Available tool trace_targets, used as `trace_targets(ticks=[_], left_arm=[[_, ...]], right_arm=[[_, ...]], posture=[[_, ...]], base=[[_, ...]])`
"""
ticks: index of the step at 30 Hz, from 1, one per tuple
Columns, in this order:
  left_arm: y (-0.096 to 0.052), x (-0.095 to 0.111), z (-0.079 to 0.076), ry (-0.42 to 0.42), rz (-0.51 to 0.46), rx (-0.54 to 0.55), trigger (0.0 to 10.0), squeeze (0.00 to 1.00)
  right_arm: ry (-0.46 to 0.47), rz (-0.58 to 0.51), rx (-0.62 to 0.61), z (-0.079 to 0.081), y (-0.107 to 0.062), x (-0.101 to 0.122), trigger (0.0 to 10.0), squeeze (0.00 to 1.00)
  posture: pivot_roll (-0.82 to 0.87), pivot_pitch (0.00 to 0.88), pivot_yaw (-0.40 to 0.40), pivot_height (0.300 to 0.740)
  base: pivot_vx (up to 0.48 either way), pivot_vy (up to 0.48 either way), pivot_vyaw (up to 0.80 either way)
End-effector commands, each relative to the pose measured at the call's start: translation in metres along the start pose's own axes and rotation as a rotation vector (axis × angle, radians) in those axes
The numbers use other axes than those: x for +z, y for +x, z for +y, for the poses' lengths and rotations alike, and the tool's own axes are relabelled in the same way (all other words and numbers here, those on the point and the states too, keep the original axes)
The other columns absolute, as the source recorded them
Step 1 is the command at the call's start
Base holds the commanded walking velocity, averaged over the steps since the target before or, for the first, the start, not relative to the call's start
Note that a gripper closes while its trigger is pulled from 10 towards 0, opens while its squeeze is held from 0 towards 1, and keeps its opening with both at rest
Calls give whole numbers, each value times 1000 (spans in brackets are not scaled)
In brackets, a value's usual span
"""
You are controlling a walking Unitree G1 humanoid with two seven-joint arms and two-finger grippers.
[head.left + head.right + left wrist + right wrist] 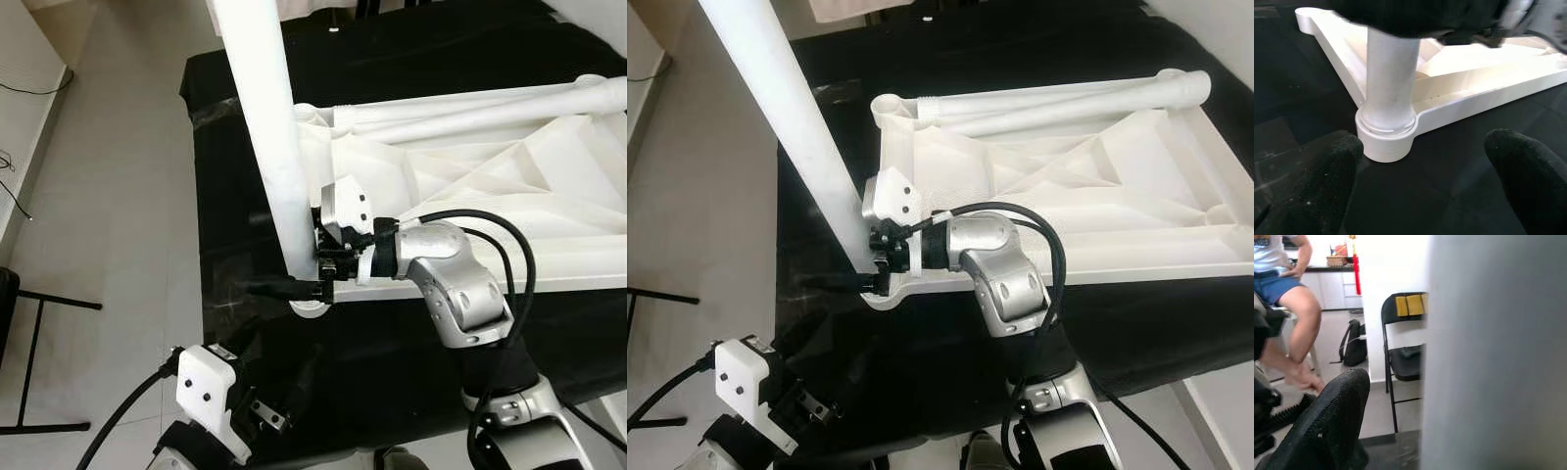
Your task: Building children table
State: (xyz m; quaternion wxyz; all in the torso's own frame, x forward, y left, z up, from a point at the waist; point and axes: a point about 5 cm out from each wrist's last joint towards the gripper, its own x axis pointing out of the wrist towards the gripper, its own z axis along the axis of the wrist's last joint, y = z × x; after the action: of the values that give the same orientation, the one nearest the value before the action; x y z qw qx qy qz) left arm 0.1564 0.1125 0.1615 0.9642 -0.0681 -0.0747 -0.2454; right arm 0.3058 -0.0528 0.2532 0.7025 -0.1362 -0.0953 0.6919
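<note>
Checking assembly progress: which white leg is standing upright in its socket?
The leg at the tabletop's near left corner, beside the right gripper. The other leg lies flat along the far edge.

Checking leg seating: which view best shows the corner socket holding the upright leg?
Left wrist view: the socket and leg base sit close and unobstructed. Both eye views show it small, partly behind the right pincer.

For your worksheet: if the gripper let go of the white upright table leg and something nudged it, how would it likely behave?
The table leg looks stiff and tube-like, so it probably wouldn't bend. It leans as it stands in the corner socket, so it might tip if not fully seated. Its smooth surface may slip in the right gripper at its base.
</note>
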Motion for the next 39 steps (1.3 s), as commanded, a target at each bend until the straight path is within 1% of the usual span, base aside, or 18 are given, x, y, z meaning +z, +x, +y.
trace_targets(ticks=[1,4,5,6,7,10,16,18,19,20,22,27,31,32,34,35,37,39], left_arm=[[-4,-1,-2,5,25,-1,10000,0],[-5,-1,-2,5,30,-3,10000,0],[-6,-1,-2,5,31,-2,10000,0],[-6,-1,-2,5,31,-2,10000,0],[-6,-1,-2,5,31,-3,10000,0],[-6,-1,-2,5,32,-4,10000,0],[-5,-2,-1,8,30,0,10000,0],[-5,-2,0,10,29,4,10000,0],[-5,-2,0,10,29,4,10000,0],[-5,-2,1,11,28,5,10000,0],[-5,-2,1,11,27,5,10000,0],[-3,-3,3,12,25,3,10000,0],[-1,-4,3,10,23,-4,10000,0],[0,-4,2,10,20,-2,10000,0],[0,-4,2,10,18,4,10000,0],[-1,-5,2,9,16,10,10000,0],[-1,-5,3,9,16,11,10000,0],[-1,-5,3,6,17,6,10000,0]], right_arm=[[-8,-11,64,2,9,-1,10000,0],[-9,-7,86,0,5,-3,10000,0],[-10,-5,84,-1,5,-4,4941,0],[-11,-4,88,-2,4,-4,4941,0],[-8,-4,92,-3,2,-5,0,0],[-3,7,89,-2,-1,-8,0,0],[62,95,-185,4,-3,-31,0,0],[148,205,-515,17,-2,-50,0,0],[148,205,-515,17,-2,-50,0,0],[213,293,-780,24,-11,-61,0,0],[243,353,-921,40,-19,-68,0,0],[284,375,-1001,55,-21,-70,0,0],[281,328,-990,43,-14,-64,0,0],[275,295,-981,31,-11,-61,10000,0],[248,287,-960,27,-10,-58,10000,0],[210,209,-853,18,-5,-49,10000,973],[198,171,-819,15,-4,-45,10000,973],[212,29,-605,17,11,-29,10000,1000]], posture=[[65,264,74,740],[68,264,78,740],[66,265,79,740],[66,265,79,740],[64,265,80,740],[61,264,79,740],[55,266,66,740],[46,266,62,740],[46,266,62,740],[38,266,62,740],[39,266,66,740],[16,252,79,740],[8,254,66,740],[-24,252,56,740],[-27,251,56,740],[-28,251,59,740],[-26,252,63,740],[-26,252,68,740]], base=[[0,0,0],[0,0,0],[0,0,0],[0,0,0],[0,0,0],[0,0,0],[0,0,0],[0,0,0],[0,0,0],[0,0,0],[0,0,0],[0,0,0],[0,0,0],[0,0,0],[0,0,0],[0,0,0],[0,0,0],[0,0,0]])
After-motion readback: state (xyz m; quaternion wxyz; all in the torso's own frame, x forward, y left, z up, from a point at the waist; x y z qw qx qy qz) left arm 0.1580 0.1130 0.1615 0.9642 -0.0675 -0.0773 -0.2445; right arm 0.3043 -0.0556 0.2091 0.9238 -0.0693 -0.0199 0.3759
